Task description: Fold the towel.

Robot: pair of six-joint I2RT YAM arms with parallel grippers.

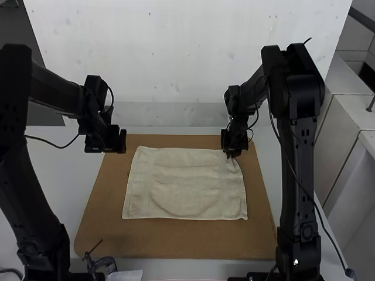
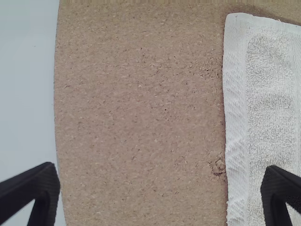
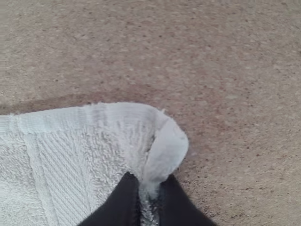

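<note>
Cream towel (image 1: 184,184), spread almost flat over the middle and far part of the brown board (image 1: 170,246). Lies with long axis across the board, from near its left side to near its right. Nearer to the fabric: the right gripper (image 1: 233,153), just inside the board's far right corner, with fingers drawn together on the towel's gathered far right corner. Near the board's far left corner, the left gripper (image 2: 161,170), with fingers wide and empty, largely outward of the towel's left edge. Likely next: shift the left gripper towards the board's right side, to take the far left corner.
</note>
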